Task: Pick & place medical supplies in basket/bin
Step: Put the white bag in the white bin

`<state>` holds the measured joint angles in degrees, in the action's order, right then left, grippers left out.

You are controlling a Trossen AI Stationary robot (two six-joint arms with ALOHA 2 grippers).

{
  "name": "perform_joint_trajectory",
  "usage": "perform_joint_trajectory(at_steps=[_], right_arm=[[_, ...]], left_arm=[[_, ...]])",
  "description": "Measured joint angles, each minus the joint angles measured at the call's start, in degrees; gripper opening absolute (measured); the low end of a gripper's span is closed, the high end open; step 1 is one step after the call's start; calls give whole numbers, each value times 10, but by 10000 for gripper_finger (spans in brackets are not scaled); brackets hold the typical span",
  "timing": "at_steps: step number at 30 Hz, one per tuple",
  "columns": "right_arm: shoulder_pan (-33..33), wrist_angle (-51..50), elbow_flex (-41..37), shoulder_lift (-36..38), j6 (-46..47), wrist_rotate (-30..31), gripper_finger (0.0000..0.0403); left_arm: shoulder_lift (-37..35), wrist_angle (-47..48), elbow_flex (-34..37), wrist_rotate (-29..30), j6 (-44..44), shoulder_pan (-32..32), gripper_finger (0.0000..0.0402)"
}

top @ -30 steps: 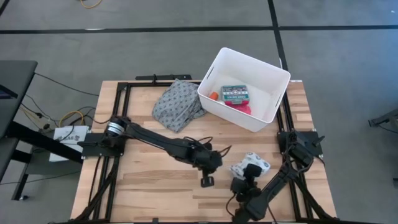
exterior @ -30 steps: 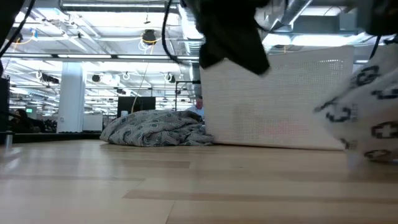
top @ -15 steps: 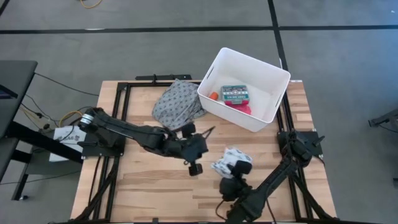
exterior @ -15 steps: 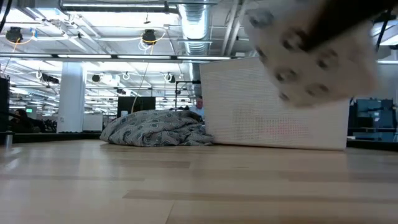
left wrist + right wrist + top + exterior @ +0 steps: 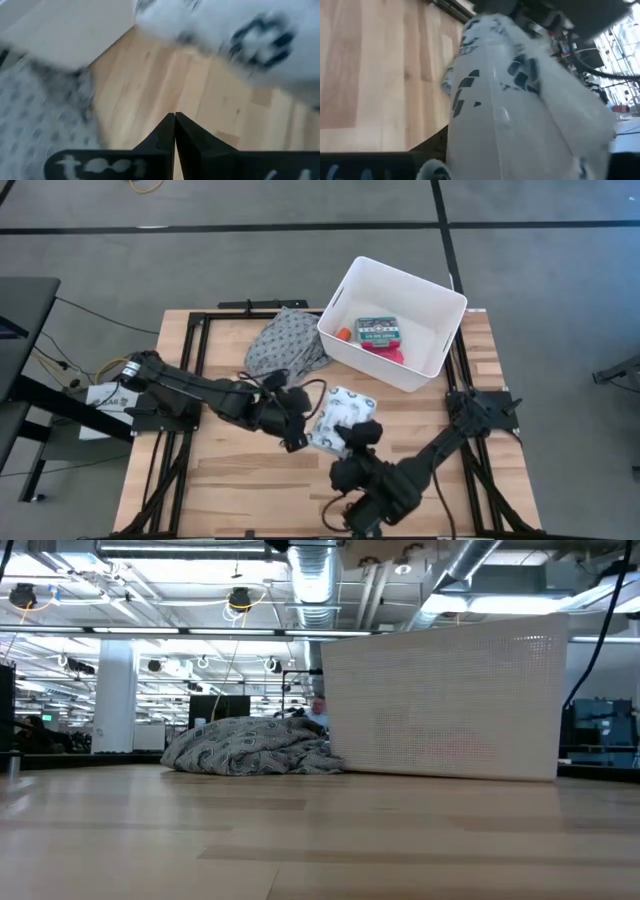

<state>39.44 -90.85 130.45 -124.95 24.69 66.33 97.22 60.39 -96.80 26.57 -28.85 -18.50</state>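
The white patterned soft pack (image 5: 338, 420) hangs over the table's middle in my right gripper (image 5: 360, 436), which is shut on it; the pack fills the right wrist view (image 5: 520, 100). My left gripper (image 5: 294, 442) is shut on nothing just left of the pack, which shows blurred beyond its fingertips (image 5: 175, 118). The white bin (image 5: 440, 305) stands at the far right and holds the green box (image 5: 378, 330), the orange tube (image 5: 343, 334) and something pink (image 5: 388, 352). A white roll and a grey strip are not in view. My right gripper holds the soft pack at its near right end (image 5: 352, 430), coming from the table's near side. The pack's own bulk hides the fingers in the wrist view. The pack is lifted clear: the low view shows nothing of it on the table.
The grey dotted cloth (image 5: 285, 345) lies crumpled against the bin's left wall (image 5: 440, 700) at the far edge. Bare wood (image 5: 230, 470) stretches along the near left. Black frame rails (image 5: 195, 330) run along the table's sides.
My right gripper has lifted the soft pack off the near right part of the table and carried it left and toward the far edge, almost out of the low view. My left gripper, still shut, has drawn back toward the table's left and far side.
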Motion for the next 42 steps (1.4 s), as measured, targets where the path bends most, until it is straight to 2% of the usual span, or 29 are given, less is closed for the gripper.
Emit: perform_joint_trajectory(at_steps=[3, 5, 6, 8, 10, 15, 18, 21, 24, 27, 30, 35, 39, 42], right_arm=[[-16, 0, 38, -1, -34, 2, 166], [-24, 21, 47, 11, -46, 44, 166], [-29, 10, 46, 22, -52, 46, 166], [-42, 12, 46, 35, -57, 58, 166], [-59, 11, 42, 45, -72, 54, 166], [-122, 11, 43, 97, -130, 101, 166], [-186, 9, 43, 135, -142, 103, 166], [-273, 9, 40, 174, -91, 33, 166], [-373, 9, 17, 212, -38, -57, 166], [-464, 8, -27, 230, -27, -135, 166], [-531, 9, -81, 234, -10, -213, 166], [-612, 37, -199, 234, -11, -237, 166], [-655, 92, -309, 221, -12, -302, 166], [-671, 134, -376, 225, -33, -303, 169]], left_arm=[[-6, 75, -1, 68, -76, -16, 1], [-5, 152, 4, 129, -114, -30, 1], [-5, 182, 6, 148, -141, -38, 1], [-15, 247, 2, 197, -220, -57, 1], [-27, 314, 5, 220, -306, -79, 1], [-56, 265, 30, 238, -326, -125, 1], [-53, 288, 31, 241, -371, -154, 1], [-47, 291, 30, 241, -410, -178, 1], [-38, 287, 31, 271, -431, -204, 1], [-33, 286, 31, 309, -446, -227, 1], [-33, 281, 31, 314, -459, -240, 1], [-33, 276, 31, 335, -472, -253, 1], [-33, 260, 31, 336, -475, -254, 1], [-33, 256, 31, 329, -475, -254, 1]])
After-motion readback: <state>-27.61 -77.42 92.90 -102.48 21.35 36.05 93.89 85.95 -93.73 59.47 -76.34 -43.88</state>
